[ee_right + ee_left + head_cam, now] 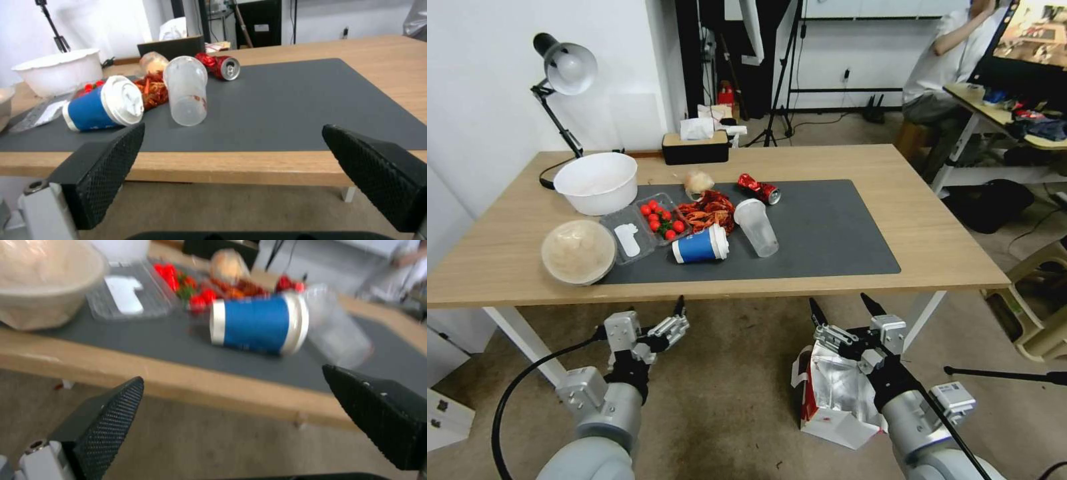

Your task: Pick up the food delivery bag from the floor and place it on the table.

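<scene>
Cluttered table (pixel 934 233) stands on bare floor (pixel 727 400).

Setting: office or lab workroom. Evidence: light-wood table (pixel 934 227) with dark grey mat (pixel 827 227), clamp desk lamp (pixel 564 70), tripod stands (pixel 784 80) by the back wall, second desk (pixel 994 113) carrying a monitor (pixel 1030 43), bare floor (pixel 727 393).

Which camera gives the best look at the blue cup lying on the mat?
The right wrist view: the blue cup lies sharp and whole, its white lid facing the camera. The head view shows it smaller from above; the left wrist view shows it close but blurred.
</scene>
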